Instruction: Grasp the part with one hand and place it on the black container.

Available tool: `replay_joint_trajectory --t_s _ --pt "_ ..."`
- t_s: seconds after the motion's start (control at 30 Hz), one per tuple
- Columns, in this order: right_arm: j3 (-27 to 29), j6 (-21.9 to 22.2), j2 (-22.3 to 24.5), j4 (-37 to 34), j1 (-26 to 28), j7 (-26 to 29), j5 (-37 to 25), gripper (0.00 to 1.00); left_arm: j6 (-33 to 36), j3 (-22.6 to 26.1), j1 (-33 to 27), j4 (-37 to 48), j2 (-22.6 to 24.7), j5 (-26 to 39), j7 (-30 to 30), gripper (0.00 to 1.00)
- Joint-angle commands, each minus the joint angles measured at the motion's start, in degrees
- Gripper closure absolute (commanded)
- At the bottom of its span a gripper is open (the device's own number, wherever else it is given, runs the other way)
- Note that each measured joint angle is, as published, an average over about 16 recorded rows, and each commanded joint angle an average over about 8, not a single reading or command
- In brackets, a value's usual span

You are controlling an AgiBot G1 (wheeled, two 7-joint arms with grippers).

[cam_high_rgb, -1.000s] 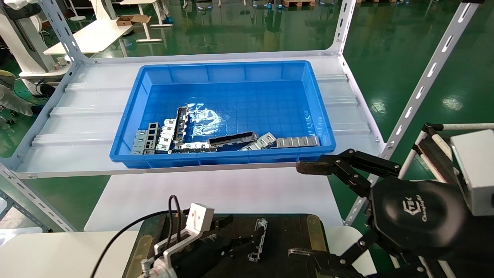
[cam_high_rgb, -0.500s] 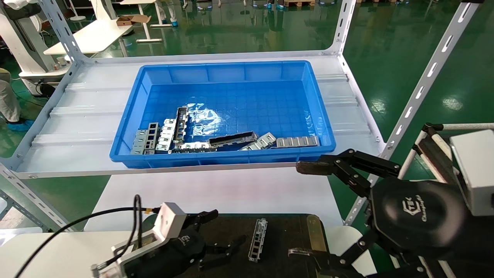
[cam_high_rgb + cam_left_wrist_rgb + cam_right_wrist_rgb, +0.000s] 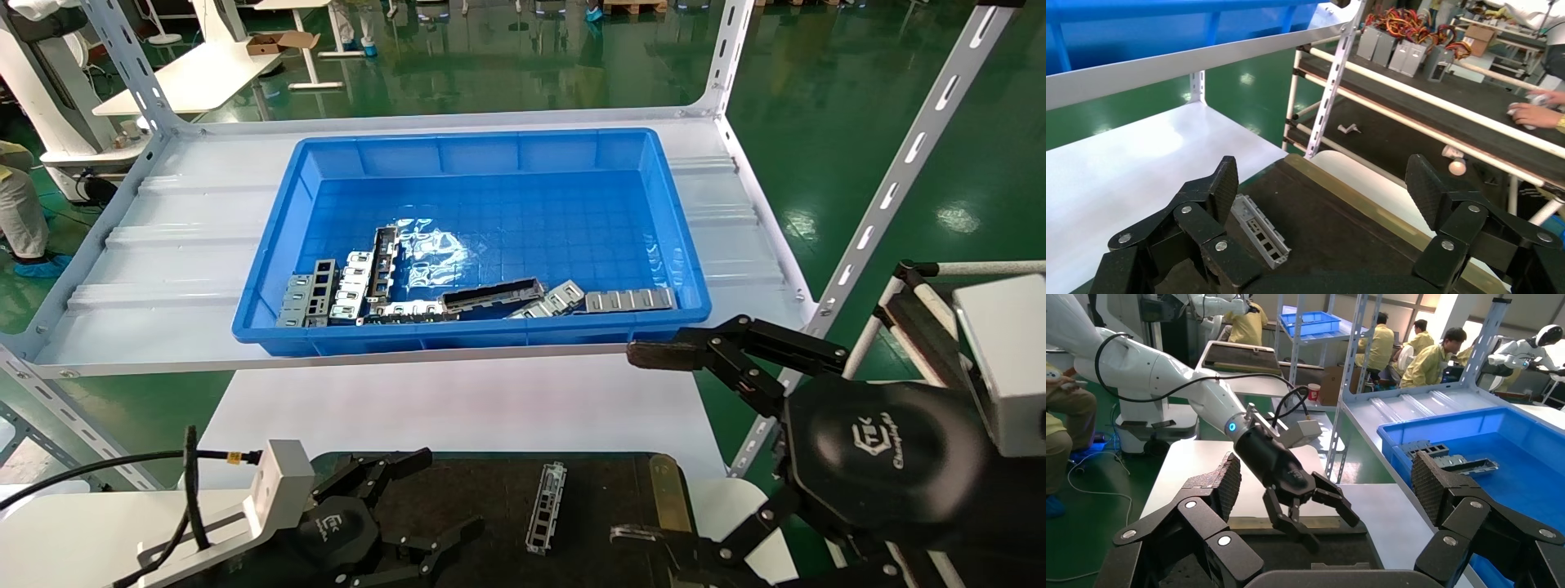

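One part (image 3: 546,507) lies flat on the black container (image 3: 507,490), w/ nothing touching it, roughly mid-tray and a bit toward the brass edge strip (image 3: 668,492) on the robot's right. In the left wrist view the same part (image 3: 1260,230) sits on the dark surface just beside one finger, not touching.

Left gripper (image 3: 417,502) is nearest, low over the container's left end, jaws spread wide and released, nothing in them. White logo on its black body is too small to read. A grey box (image 3: 278,483) w/ a black cable (image 3: 122,465) rides on its wrist.

Right gripper (image 3: 654,445) hangs off the container's right end, jaws also spread wide, empty, one finger up near the shelf edge and the other down over the tray corner. Its round black housing has a white logo; I can't make out the lettering for sure.

Farther back, white bench (image 3: 458,404) runs under a white shelf (image 3: 163,245) carrying the blue bin (image 3: 490,155). Bin holds a bunch more silver-grey metal pieces (image 3: 425,294) clustered along its near wall, some flat plates w/ square windows, some channels.

Beyond that, green floor (image 3: 817,98).
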Motion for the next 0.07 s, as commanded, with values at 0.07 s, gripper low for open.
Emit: replay_joint_trajectory --t_s 0.07 --pt "0.0 0.0 0.0 0.0 0.0 0.0 0.0 0.0 2.0 -0.9 0.4 -0.1 -1.2 -1.4 0.2 0.0"
